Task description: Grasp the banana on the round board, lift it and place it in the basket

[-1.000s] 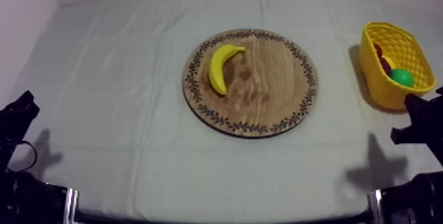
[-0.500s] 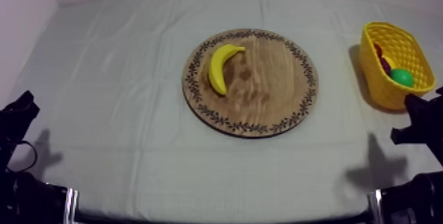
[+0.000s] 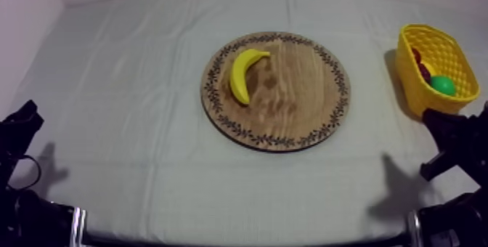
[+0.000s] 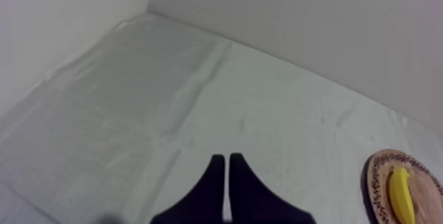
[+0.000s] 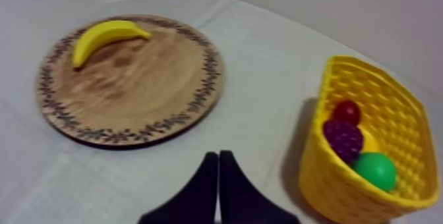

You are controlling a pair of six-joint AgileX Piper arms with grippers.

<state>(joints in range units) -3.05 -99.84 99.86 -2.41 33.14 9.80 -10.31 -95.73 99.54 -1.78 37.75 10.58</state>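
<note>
Nothing of the task was done yet; 2 steps, the pick and the drop, were both left. The left hand (image 4: pixel 226 158) was pressed together, with the banana (image 3: pixel 243 74) far ahead to its right. The banana lay flat and ungrasped on the board (image 3: pixel 305 97), on the side nearer that hand. Its long axis ran near-to-far, and its far tip curled toward the basket (image 3: pixel 414 83). The right hand (image 5: pixel 218 155), also pressed together, had the basket just ahead to its right.

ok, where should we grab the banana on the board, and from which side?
I'd take the banana at its thick middle, pinched across its width, coming straight down: it lies flat on the board, nothing beside it, and both ends taper.
</note>
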